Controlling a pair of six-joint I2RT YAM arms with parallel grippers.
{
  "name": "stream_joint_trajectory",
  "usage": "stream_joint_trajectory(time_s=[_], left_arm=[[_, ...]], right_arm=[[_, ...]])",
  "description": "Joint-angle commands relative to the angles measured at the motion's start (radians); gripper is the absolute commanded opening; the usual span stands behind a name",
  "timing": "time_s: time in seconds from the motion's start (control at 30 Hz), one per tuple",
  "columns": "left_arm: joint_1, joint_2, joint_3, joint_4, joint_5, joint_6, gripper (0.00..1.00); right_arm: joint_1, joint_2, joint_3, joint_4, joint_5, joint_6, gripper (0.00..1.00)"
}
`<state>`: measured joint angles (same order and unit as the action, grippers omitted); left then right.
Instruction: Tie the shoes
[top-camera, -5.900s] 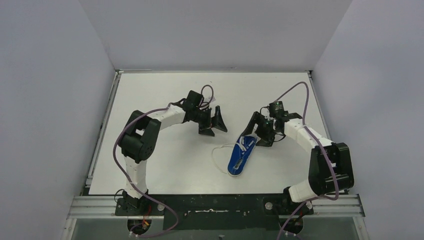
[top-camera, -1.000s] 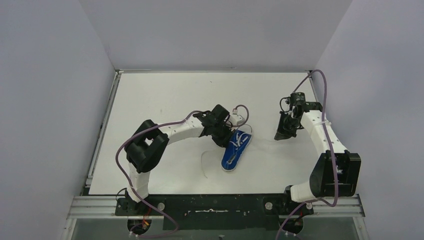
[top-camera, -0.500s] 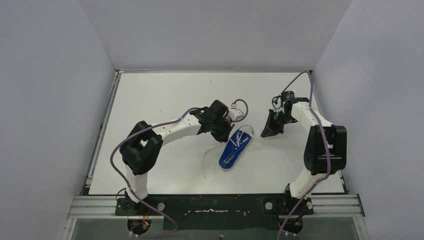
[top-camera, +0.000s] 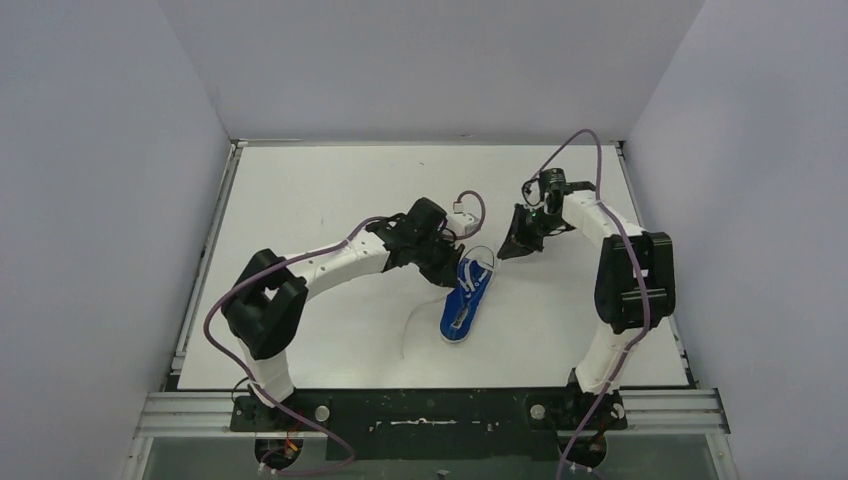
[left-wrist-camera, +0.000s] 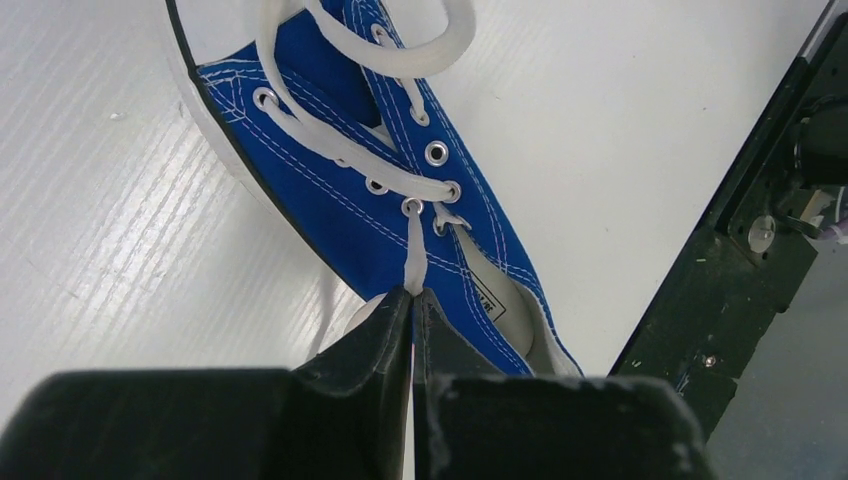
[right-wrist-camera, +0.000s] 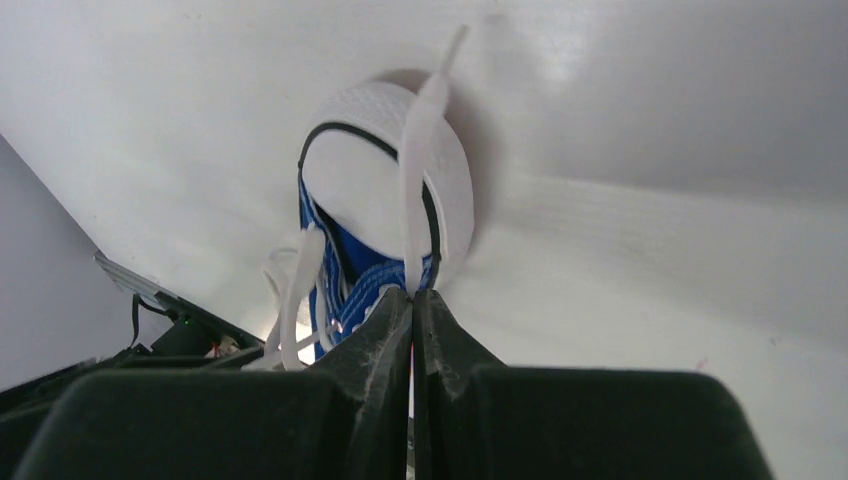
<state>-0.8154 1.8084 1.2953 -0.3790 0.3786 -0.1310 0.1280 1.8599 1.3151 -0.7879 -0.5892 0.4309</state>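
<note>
Blue sneaker (top-camera: 462, 305) at table (top-camera: 320, 200) centre, toe cap toward 1 o'clock. Left gripper (left-wrist-camera: 412, 292) at sneaker's 10 o'clock flank, fingers together, pinching white lace (left-wrist-camera: 414, 250) below top eyelet. Right gripper (right-wrist-camera: 412, 292) off toe at 1 o'clock, fingers clamped on second lace end (right-wrist-camera: 415, 180), which drapes over toe cap.

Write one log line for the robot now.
left gripper: shut on lace at eyelet | right gripper: shut on lace over toe cap | sneaker: untied
</note>
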Motion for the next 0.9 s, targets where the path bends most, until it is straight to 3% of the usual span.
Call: stream_joint_trajectory(time_s=[0.0, 0.17, 0.4, 0.87], left_arm=[[0.040, -0.003, 0.059, 0.037, 0.103, 0.002, 0.00], [0.051, 0.003, 0.043, 0.142, 0.163, -0.009, 0.00], [0.050, -0.001, -0.050, 0.360, 0.231, 0.013, 0.00], [0.093, 0.069, -0.075, 0.478, 0.323, 0.061, 0.00]], right_arm=[[-0.040, -0.169, 0.051, -0.149, -0.002, -0.042, 0.00], [-0.043, -0.283, 0.081, -0.250, -0.003, -0.047, 0.00], [-0.030, -0.378, 0.112, -0.265, -0.058, 0.037, 0.00], [-0.022, -0.435, 0.186, -0.424, -0.095, -0.004, 0.00]])
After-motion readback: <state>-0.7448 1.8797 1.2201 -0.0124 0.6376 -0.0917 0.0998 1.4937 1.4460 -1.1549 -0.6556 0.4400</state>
